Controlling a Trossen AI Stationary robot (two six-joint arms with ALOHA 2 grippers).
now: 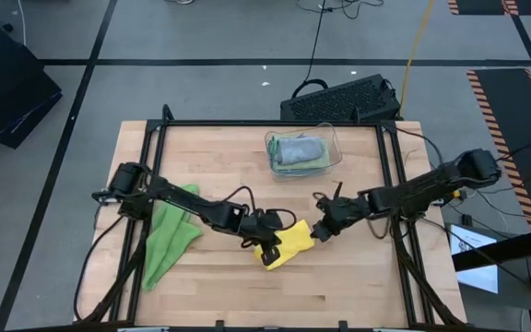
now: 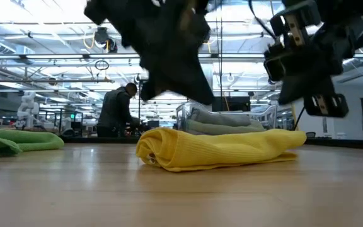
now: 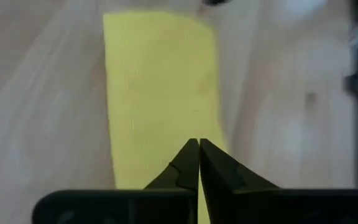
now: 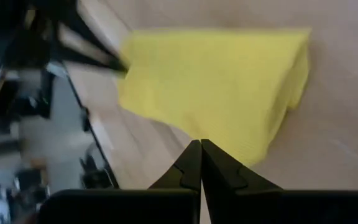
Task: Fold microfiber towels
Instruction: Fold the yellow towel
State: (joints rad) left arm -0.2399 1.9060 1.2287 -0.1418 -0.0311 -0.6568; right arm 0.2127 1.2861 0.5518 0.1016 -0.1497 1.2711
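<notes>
While both arms reach in toward the middle of the wooden table point(image 1: 358, 286), the yellow towel point(image 1: 287, 243) lies there folded into a thick, narrow bundle, flat on the wood. The left gripper point(image 1: 267, 247) sits at the towel's left end, its two dark fingers point(image 3: 188, 163) pressed together with nothing between them; the wrist view shows them poised over the yellow cloth, and the low view shows that arm hanging just above the bundle rather than resting on it. The right gripper point(image 1: 319, 231) is at the towel's right end, its fingers point(image 4: 191, 163) likewise closed tip to tip and empty, just above the cloth's edge.

A bright green towel point(image 1: 169, 235) lies loose and crumpled near the table's left side, partly under the left arm, well apart from the yellow one. At the far middle of the table stands a clear plastic bin point(image 1: 332, 138) that holds folded cloths: a grey towel point(image 1: 300, 148) on top, with a pale green edge showing beneath it.

Beyond the table, in the low view, a person point(image 2: 116, 110) in dark clothing stands in the room behind, turned away.
</notes>
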